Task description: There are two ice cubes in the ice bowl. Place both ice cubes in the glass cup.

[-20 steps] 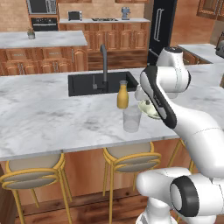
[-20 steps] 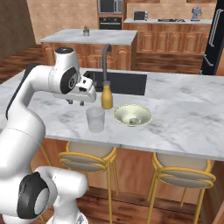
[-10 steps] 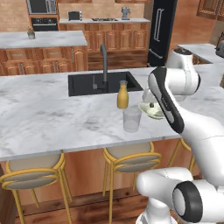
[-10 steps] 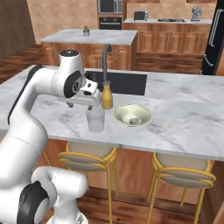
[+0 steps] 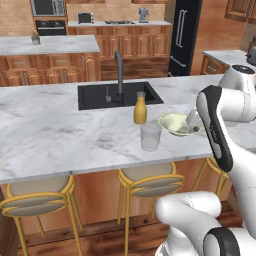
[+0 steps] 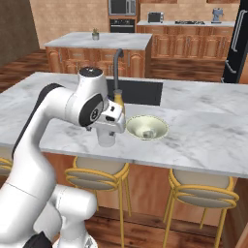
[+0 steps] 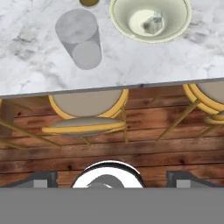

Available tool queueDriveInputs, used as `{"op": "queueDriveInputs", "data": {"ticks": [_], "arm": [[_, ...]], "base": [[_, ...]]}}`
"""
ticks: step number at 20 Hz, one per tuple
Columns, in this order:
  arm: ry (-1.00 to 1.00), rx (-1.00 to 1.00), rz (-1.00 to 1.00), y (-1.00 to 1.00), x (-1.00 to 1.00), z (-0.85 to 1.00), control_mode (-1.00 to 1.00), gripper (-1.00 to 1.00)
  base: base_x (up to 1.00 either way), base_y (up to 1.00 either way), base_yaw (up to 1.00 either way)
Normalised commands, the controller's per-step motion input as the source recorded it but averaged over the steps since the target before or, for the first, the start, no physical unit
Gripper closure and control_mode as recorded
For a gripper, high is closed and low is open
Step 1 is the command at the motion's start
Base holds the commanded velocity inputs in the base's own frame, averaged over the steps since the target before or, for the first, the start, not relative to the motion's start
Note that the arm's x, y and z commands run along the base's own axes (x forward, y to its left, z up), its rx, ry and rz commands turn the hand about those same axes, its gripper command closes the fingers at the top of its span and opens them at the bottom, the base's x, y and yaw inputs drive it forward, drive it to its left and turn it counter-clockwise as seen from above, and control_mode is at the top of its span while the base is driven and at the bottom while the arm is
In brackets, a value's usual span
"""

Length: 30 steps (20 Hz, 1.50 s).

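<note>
The cubes [image 7: 152,25] lie in the bowl [image 7: 181,19], right of the cup [image 7: 83,38]. The jaws are open. The cup could be toppled if brushed during the reach.

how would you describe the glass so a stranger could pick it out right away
Start at the black sink in the marble counter and come toward the near edge above the stools. The glass stands there, in front of the orange bottle and beside the bowl. It is the one clear, straight-sided, empty tumbler; the bottle is orange and narrow-necked, the bowl wide and pale yellow-green.
</note>
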Motion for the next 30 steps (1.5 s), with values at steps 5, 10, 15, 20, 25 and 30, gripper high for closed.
{"op": "queueDriveInputs", "data": {"ticks": [5,10,15,20,25,30], "arm": [[0.00,0.02,-0.02,-0.65,-0.08,0.00,-1.00,-1.00],[0.00,0.01,0.00,-0.56,0.06,0.00,-1.00,-1.00],[0.00,0.00,0.00,-0.04,0.28,0.00,-1.00,-1.00],[0.00,0.00,0.00,-0.02,0.27,0.00,-1.00,-1.00],[0.00,0.00,0.00,-0.02,0.27,0.00,-1.00,-1.00],[0.00,0.00,0.00,-0.01,0.37,0.00,-1.00,-1.00]], "base": [[0.00,0.00,0.00],[0.00,0.00,0.00],[0.00,0.00,0.00],[0.00,0.00,0.00],[0.00,0.00,0.00],[0.00,0.00,0.00]]}}
